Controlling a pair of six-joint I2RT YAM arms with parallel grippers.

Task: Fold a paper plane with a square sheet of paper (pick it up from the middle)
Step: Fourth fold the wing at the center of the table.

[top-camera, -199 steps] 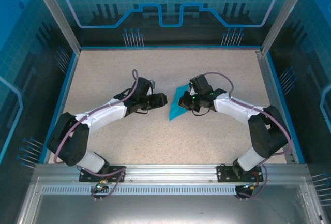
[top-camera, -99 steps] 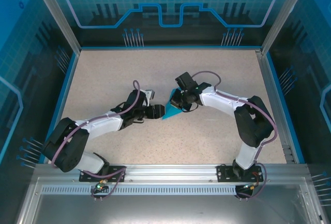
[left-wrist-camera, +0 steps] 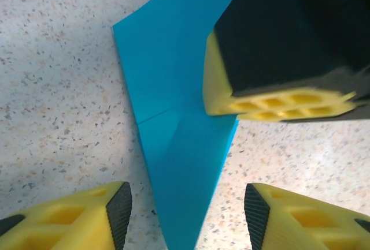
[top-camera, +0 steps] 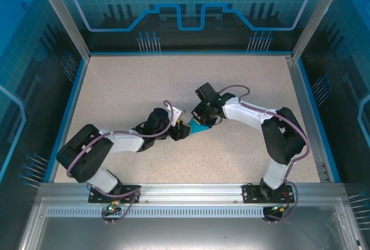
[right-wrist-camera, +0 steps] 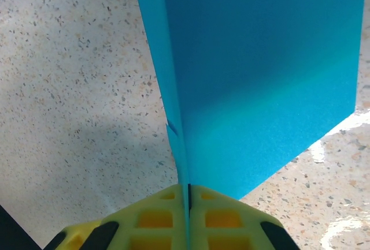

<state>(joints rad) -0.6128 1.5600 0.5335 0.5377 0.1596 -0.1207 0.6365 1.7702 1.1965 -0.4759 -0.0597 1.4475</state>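
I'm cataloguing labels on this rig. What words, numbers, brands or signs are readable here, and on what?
No readable text anywhere.
The paper plane is plain cyan, unmarked.
The blue back panel carries only a gear and line graphic, no letters or numbers.

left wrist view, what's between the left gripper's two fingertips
The pointed end of the paper plane lies between the fingertips of the left gripper, touching neither; the left wrist view shows it.

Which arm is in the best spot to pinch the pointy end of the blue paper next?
Probably the left. The left pincer is open, with the pointed end of the blue paper lying between its fingers. The right pincer is shut on the paper's wider part, so it is busy holding.
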